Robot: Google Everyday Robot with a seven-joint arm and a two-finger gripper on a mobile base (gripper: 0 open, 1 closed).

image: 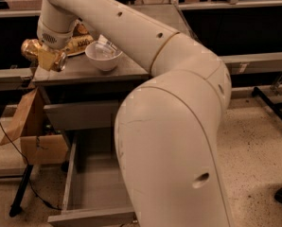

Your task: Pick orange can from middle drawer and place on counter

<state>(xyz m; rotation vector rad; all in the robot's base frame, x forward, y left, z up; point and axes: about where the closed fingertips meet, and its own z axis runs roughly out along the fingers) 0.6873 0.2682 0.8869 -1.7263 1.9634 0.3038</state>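
Note:
My gripper [47, 58] is at the left edge of the counter [79, 70], shut on the orange can [31, 48]. The can lies on its side in the fingers, partly overhanging the counter's left edge, at about counter height. The middle drawer [91, 193] stands pulled open below, and the grey tray that shows is bare. My arm's big cream forearm covers the drawer's right part and the cabinet front.
A white bowl [103, 56] stands on the counter just right of the gripper. A yellow snack bag [79, 42] lies behind it. A cardboard box [37, 134] on a stand sits left of the cabinet. Dark shelving runs along the back.

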